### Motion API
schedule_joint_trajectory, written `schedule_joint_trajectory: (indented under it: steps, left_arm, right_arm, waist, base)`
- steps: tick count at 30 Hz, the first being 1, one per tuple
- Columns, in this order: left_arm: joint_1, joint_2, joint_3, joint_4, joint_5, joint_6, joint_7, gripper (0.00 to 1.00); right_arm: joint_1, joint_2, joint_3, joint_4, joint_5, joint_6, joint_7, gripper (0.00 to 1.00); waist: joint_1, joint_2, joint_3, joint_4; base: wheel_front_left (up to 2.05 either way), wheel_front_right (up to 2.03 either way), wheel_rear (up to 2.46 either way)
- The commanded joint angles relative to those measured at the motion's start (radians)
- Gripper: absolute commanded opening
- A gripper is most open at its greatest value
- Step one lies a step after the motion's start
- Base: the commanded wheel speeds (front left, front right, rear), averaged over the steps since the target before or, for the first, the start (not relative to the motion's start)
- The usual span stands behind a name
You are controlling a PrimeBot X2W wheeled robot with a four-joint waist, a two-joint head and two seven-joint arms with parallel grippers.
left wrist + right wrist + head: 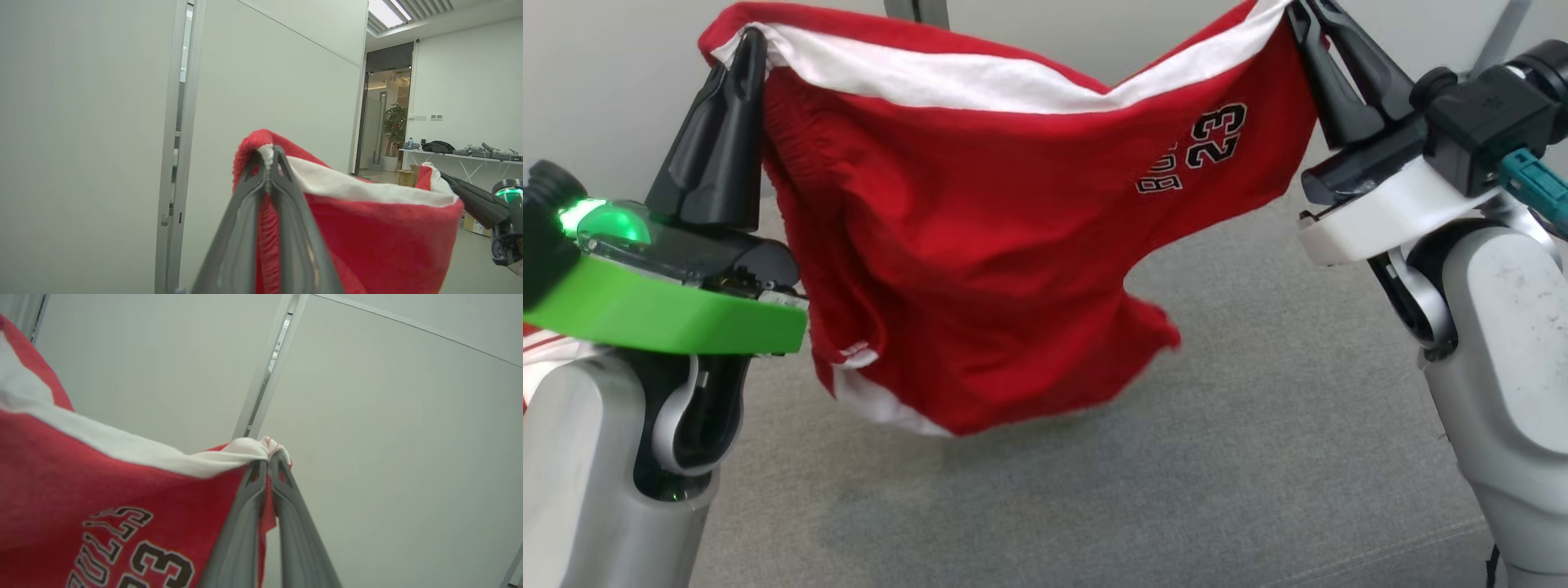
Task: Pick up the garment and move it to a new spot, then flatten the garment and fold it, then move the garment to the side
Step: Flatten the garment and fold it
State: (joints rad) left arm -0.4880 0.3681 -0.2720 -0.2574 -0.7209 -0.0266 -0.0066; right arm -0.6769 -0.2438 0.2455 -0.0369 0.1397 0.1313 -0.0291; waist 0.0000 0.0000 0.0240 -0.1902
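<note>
The garment (980,245) is a red pair of shorts with a white band and a black "23" print. It hangs in the air, stretched between my two grippers above the grey surface (1176,457). My left gripper (747,45) is shut on its upper left corner, and my right gripper (1298,12) is shut on its upper right corner. In the left wrist view the left gripper (267,157) pinches the red and white edge of the garment (376,237). The right wrist view has the right gripper (268,459) clamping a bunched white corner of the garment (102,486).
A pale wall (613,90) rises behind the grey cushioned surface. A red-and-white striped cloth (543,351) peeks out at the left edge by my left arm. In the left wrist view a doorway (386,118) and a table with gear (461,153) stand far off.
</note>
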Motion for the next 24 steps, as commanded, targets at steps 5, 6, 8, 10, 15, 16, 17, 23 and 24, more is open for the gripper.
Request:
schedule_joint_trajectory:
  steps: [5,6,8,10,15,16,17,23,24]
  left_arm:
    - [-0.086,0.013,-0.015,0.064,-0.010,-0.019,0.045,0.00]
    - [-0.115,0.015,-0.020,0.087,-0.010,-0.026,0.057,0.00]
    - [-0.178,0.020,-0.033,0.135,-0.003,-0.040,0.078,0.00]
    - [-0.257,0.018,-0.049,0.190,0.008,-0.054,0.097,0.00]
    - [-0.491,-0.001,-0.095,0.361,0.048,-0.082,0.100,0.00]
    - [-0.547,-0.010,-0.105,0.400,0.062,-0.088,0.085,0.00]
    - [-0.590,-0.022,-0.111,0.433,0.069,-0.091,0.069,0.00]
    - [-0.801,-0.083,-0.165,0.619,0.063,-0.105,-0.050,0.00]
    - [-0.817,-0.092,-0.174,0.646,0.053,-0.105,-0.069,0.00]
  right_arm:
    - [-0.014,0.015,-0.027,0.025,-0.015,-0.001,0.024,0.00]
    - [-0.034,0.025,-0.031,0.046,-0.012,-0.001,0.021,0.00]
    - [-0.081,0.029,-0.037,0.098,-0.015,-0.001,0.012,0.00]
    - [-0.147,0.037,-0.046,0.157,-0.018,-0.001,-0.004,0.00]
    - [-0.353,0.067,-0.079,0.331,-0.063,-0.001,-0.062,0.00]
    - [-0.402,0.072,-0.093,0.365,-0.082,-0.001,-0.079,0.00]
    - [-0.442,0.077,-0.101,0.390,-0.100,-0.001,-0.093,0.00]
    - [-0.623,0.131,-0.167,0.498,-0.211,-0.001,-0.190,0.00]
    - [-0.633,0.143,-0.177,0.507,-0.223,-0.001,-0.202,0.00]
  waist:
    - [0.0000,0.0000,0.103,0.000]
    - [0.0000,0.0000,0.126,0.000]
    - [0.0000,0.0000,0.168,0.001]
    - [0.0000,0.0000,0.211,0.001]
    - [0.0000,0.0000,0.294,-0.007]
    - [0.0000,0.0000,0.309,-0.010]
    - [0.0000,0.0000,0.321,-0.012]
    - [0.0000,0.0000,0.392,-0.032]
    - [0.0000,0.0000,0.404,-0.036]
  base:
    - [0.00,0.00,0.00]
    - [0.00,0.00,0.00]
    - [0.00,0.00,0.00]
    - [0.00,0.00,0.00]
    - [0.00,0.00,0.00]
    - [0.00,0.00,0.00]
    - [0.00,0.00,0.00]
    - [0.00,0.00,0.00]
    - [0.00,0.00,0.00]
